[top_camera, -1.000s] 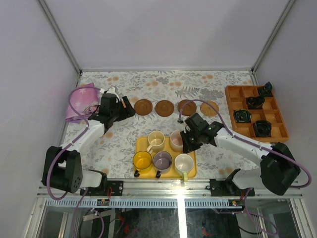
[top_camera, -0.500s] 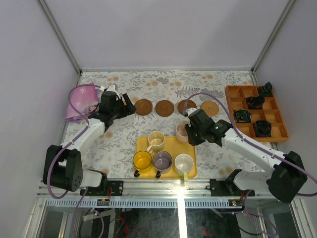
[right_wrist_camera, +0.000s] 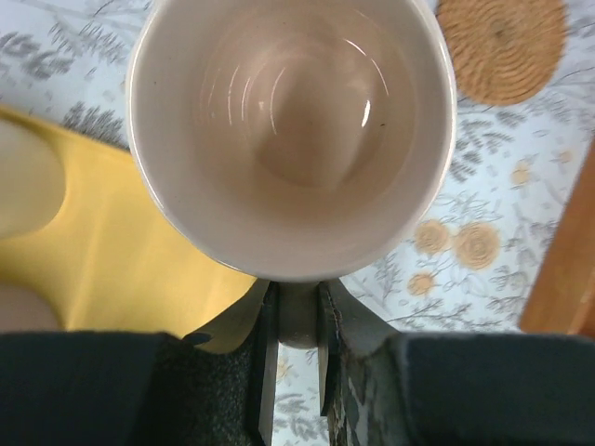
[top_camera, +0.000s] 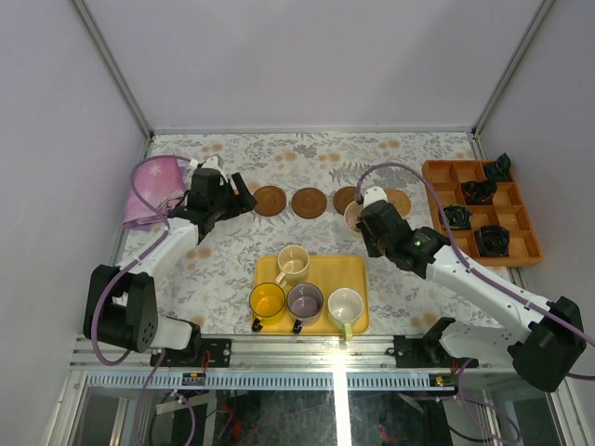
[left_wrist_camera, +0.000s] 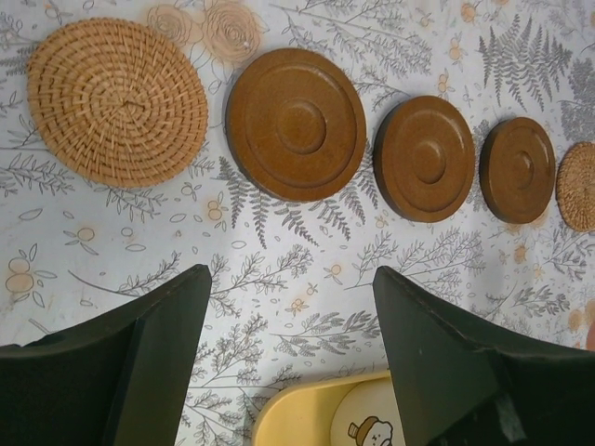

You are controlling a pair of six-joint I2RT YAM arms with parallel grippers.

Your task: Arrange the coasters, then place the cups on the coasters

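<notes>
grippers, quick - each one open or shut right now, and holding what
Left gripper: open, holding nothing.
Right gripper: closed on the handle of the pink cup.

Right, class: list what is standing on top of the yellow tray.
Four cups stand on the yellow tray: cream cup, yellow cup, purple-grey cup, pale green-white cup. The pink cup is not on it. The tray surface beneath each cup is covered.

White-shelled left arm (top_camera: 160,255) and right arm (top_camera: 479,279), with black joints and fingers (left_wrist_camera: 102,372) (blunt, matte), trail looping purple cables (top_camera: 395,166).
</notes>
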